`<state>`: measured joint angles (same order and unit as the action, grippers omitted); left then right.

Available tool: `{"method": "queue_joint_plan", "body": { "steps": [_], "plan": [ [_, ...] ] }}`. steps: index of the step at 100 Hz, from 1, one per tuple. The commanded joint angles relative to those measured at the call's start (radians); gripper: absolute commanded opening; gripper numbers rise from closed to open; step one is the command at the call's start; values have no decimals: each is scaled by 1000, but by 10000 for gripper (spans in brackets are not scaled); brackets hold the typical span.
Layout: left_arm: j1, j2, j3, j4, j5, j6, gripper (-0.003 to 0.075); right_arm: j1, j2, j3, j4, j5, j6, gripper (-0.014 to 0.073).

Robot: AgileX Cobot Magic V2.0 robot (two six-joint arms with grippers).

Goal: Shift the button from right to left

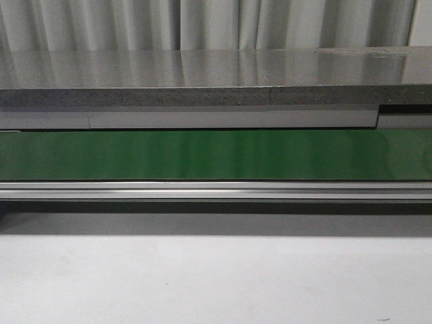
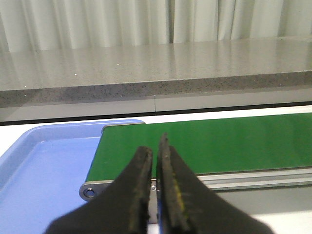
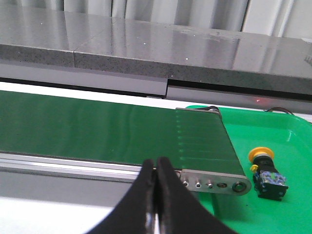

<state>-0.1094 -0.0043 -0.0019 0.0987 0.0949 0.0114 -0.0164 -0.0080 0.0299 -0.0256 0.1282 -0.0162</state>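
The button (image 3: 265, 168), with an orange-yellow cap and a black block with bluish marks, lies on its side in the green tray (image 3: 287, 146) just past the right end of the green conveyor belt (image 3: 112, 129). My right gripper (image 3: 156, 170) is shut and empty, near the belt's front rail, to the left of the button and apart from it. My left gripper (image 2: 156, 156) is shut and empty, near the belt's left end (image 2: 204, 144), beside the blue tray (image 2: 44, 165). In the front view only the belt (image 1: 216, 154) shows; no gripper or button shows there.
A grey stone shelf (image 1: 202, 84) runs behind the belt. The belt's metal side rail (image 1: 216, 192) runs along its front. A white table surface (image 1: 216, 283) lies in front of the rail. The blue tray holds nothing that shows.
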Motion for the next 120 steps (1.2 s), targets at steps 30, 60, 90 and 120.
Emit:
{"method": "queue_joint_plan", "body": {
  "steps": [30,60,90,120],
  "plan": [
    [0,-37,40,-6,-81,-11,5,2,-18,0,-7,-87,-2,-68],
    [0,-37,40,-6,-81,-11,5,2,-18,0,-7,-87,-2,-68],
    [0,-37,40,-6,-81,-11,5,2,-18,-6,-6,-176,-2,-68],
    [0,-37,40,-6,-81,-11,5,2,25,-231,44,108,-2,-68]
  ]
}}
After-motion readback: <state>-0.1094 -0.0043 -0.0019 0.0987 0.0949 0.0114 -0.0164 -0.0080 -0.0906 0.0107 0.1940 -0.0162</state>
